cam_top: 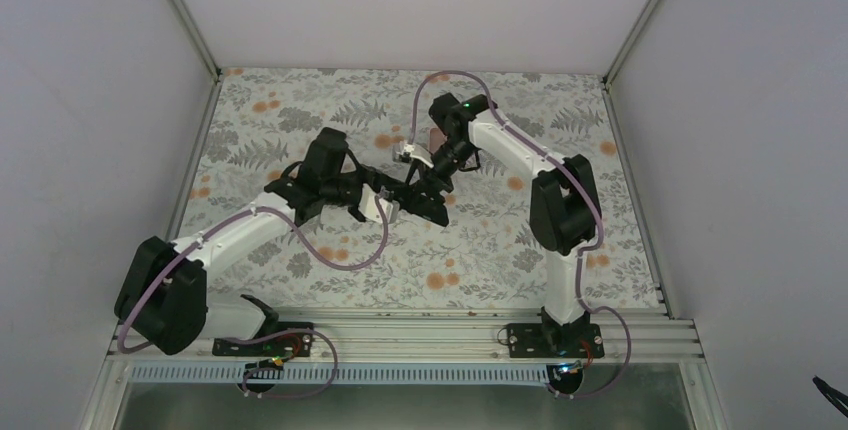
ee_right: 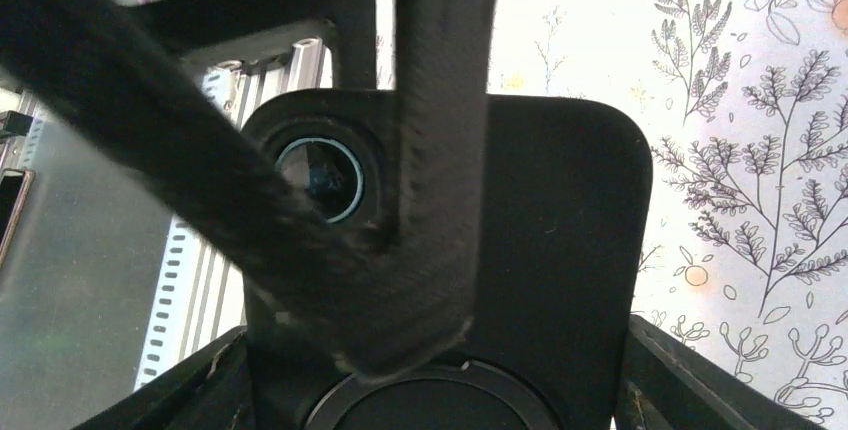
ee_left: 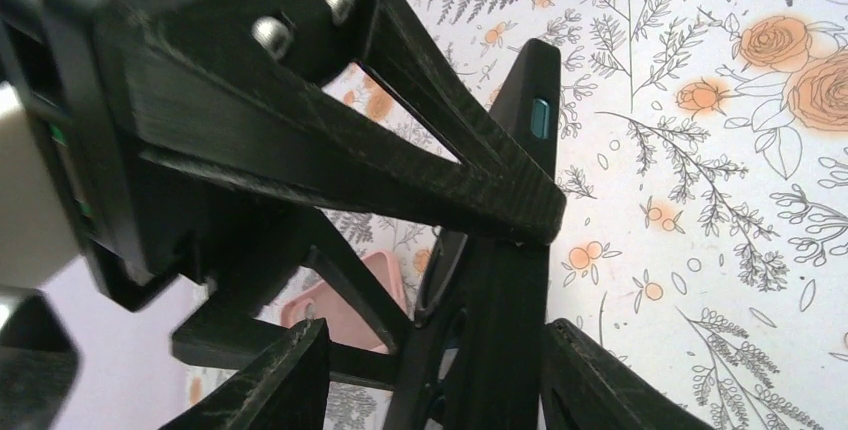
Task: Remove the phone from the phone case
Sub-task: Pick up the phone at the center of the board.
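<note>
The phone (ee_right: 560, 200) is a black slab with a round lens and a ring on its back. My right gripper (ee_right: 437, 340) is shut on its long edges and holds it above the table (cam_top: 432, 200). In the left wrist view the phone (ee_left: 530, 120) shows edge-on between the spread fingers of my left gripper (ee_left: 435, 335). The right finger (ee_left: 600, 380) is against it and the left finger (ee_left: 290, 370) stands apart. A left finger crosses the phone's back in the right wrist view. The pale pink phone case (ee_left: 345, 305) lies empty on the table behind the right arm (cam_top: 437, 138).
The floral tablecloth (cam_top: 300, 120) covers the table. White walls stand at the back and both sides. An aluminium rail (cam_top: 400, 335) with the arm bases runs along the near edge. Both arms' cables loop over the middle of the table.
</note>
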Controlling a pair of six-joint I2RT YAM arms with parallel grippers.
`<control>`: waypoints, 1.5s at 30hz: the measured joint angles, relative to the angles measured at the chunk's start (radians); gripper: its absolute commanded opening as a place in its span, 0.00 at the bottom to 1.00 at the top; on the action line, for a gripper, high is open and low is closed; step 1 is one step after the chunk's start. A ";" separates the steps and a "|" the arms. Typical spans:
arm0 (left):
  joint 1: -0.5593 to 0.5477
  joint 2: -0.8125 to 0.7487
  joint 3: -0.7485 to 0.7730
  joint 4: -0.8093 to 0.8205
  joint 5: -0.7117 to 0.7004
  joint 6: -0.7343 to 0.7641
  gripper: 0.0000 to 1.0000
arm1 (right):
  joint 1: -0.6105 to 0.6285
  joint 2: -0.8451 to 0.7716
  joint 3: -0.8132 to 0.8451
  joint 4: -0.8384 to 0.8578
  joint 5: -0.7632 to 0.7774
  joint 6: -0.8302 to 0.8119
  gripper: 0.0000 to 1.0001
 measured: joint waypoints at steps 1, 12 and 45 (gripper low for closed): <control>0.000 0.007 0.005 -0.008 0.000 0.000 0.50 | 0.000 -0.004 0.000 0.000 -0.001 0.000 0.60; -0.004 0.027 0.023 -0.050 -0.005 0.015 0.38 | 0.006 -0.032 -0.001 -0.006 -0.002 0.006 0.60; 0.114 0.117 0.307 -0.524 0.063 -0.019 0.02 | -0.030 -0.440 -0.238 0.107 0.298 0.060 1.00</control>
